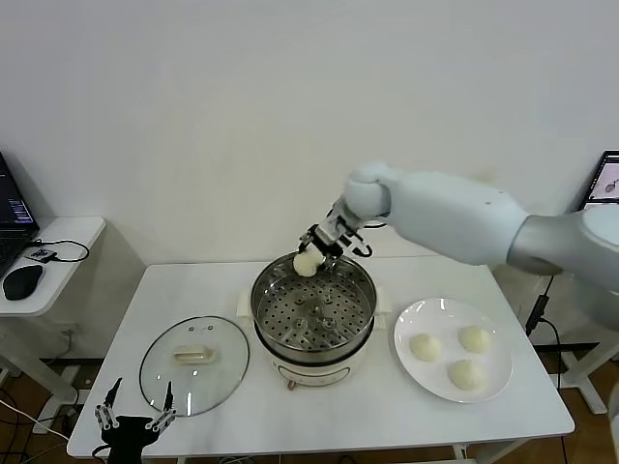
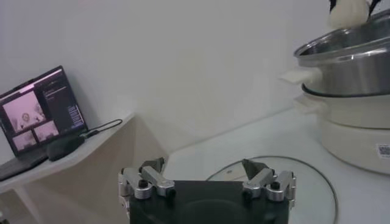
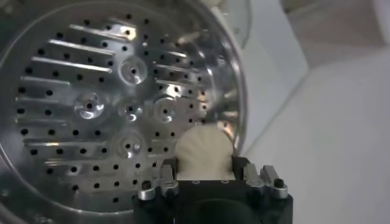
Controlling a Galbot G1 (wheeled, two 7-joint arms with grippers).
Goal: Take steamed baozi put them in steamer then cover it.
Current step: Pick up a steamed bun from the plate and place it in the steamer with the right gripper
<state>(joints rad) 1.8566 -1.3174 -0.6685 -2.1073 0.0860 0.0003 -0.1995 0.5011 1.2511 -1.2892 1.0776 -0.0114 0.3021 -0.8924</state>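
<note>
Nearest the robot, the left tool (image 1: 133,419) hung at the worktop's (image 1: 329,416) front left corner, fingers spread wide and holding nothing. Just beyond it the cover (image 1: 194,363) lay flat on the worktop. Three steamed baozi (image 1: 468,375) sat on a white plate (image 1: 491,390) at the right. The steamer (image 1: 311,316) stood at the centre; a small label on its base (image 2: 382,150) was probably a code, unreadable. Over its far rim the right tool (image 1: 326,247) gripped a fourth baozi (image 3: 203,151) above the perforated floor.
</note>
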